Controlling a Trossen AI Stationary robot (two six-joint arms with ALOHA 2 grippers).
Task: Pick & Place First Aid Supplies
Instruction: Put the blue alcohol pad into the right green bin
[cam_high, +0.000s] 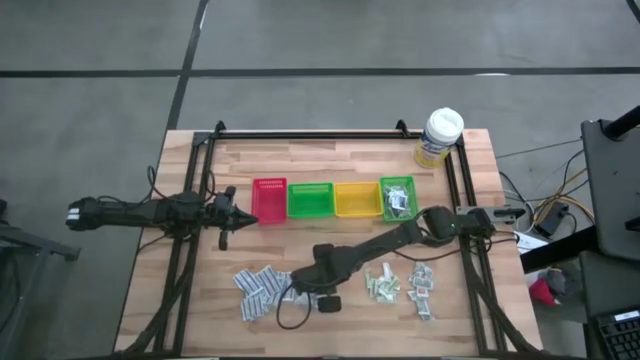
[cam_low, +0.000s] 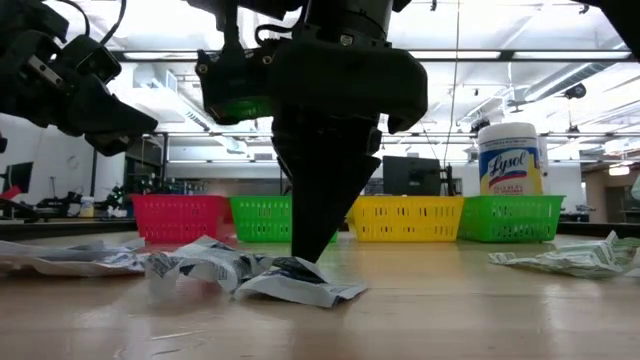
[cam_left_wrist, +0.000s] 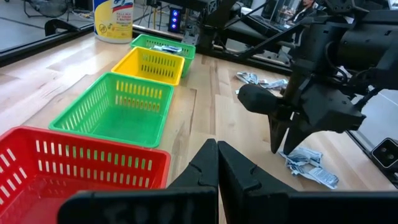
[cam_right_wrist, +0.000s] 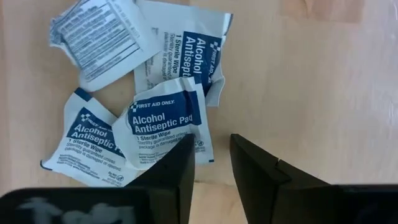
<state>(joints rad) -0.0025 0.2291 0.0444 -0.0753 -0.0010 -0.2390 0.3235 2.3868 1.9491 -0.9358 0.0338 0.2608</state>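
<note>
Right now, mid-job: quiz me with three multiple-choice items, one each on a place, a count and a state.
1. The right gripper is over:
A. the white-blue sachets
B. the yellow bin
C. the wipes tub

2. Bins in the row:
A. two
B. four
C. six

3. The left gripper is:
A. wide open
B. holding a sachet
C. shut, empty

Answers: 1 A, its fingers straddle a sachet's edge. 2 B, red, green, yellow, green. 3 C, fingers meet with nothing between.

Bare wooden tabletop lies open between the white-blue sachet heap and pale green packets; four coloured plastic bins wall the back.
</note>
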